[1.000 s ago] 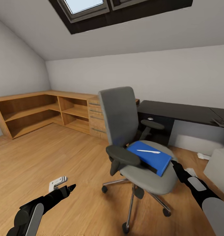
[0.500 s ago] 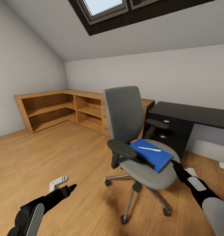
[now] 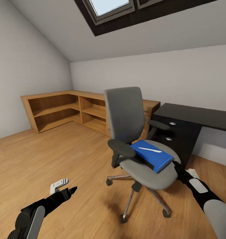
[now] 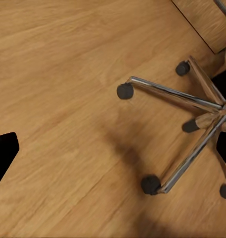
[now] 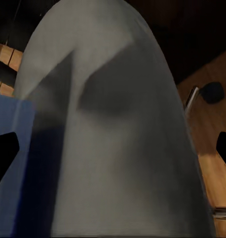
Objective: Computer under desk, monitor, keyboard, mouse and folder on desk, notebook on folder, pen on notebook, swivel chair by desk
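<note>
View panned slightly; right pincer (image 3: pixel 175 165) at swivel chair (image 3: pixel 139 139), grip untellable; one folder (image 3: pixel 151 155), one pen (image 3: pixel 149 150).

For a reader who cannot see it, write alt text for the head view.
A grey padded swivel chair stands on a wooden floor, its seat holding a bright blue folder with a thin white pen on top. A black desk stands behind it, with wooden shelving alongside.
</note>
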You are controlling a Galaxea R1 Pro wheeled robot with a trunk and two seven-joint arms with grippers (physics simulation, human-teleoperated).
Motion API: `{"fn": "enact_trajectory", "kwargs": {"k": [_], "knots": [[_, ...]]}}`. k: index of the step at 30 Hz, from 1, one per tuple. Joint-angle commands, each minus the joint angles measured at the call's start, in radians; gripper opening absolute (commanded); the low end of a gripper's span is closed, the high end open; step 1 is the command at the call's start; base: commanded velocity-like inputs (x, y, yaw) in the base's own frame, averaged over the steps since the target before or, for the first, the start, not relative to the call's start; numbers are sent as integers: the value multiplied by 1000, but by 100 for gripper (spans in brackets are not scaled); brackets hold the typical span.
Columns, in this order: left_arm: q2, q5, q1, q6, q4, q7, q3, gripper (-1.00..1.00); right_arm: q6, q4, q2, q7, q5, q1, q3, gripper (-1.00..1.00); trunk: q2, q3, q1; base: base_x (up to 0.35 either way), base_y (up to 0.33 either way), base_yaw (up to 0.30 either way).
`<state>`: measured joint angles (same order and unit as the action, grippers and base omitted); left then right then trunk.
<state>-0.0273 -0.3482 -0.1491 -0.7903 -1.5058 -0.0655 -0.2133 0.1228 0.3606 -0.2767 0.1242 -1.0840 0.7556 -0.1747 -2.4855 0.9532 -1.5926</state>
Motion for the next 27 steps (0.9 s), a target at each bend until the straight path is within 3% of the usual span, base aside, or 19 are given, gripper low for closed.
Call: {"fn": "enact_trajectory", "kwargs": {"k": [1,16,27], "knots": [[-1,3,-1,-6,-1,-7,-3,100,6,0,1,12,-8,0,-5,100,0,1,0,-148,0,0],[0,2,-1,-7,-1,-8,-3,100,-6,1,9,19,-8,-1,-5,100,0,1,0,-152,0,0],[0,2,-1,-7,-1,-7,-3,100,-7,-3,24,20,-11,-1,-2,100,0,1,0,-7,0,0]]}}
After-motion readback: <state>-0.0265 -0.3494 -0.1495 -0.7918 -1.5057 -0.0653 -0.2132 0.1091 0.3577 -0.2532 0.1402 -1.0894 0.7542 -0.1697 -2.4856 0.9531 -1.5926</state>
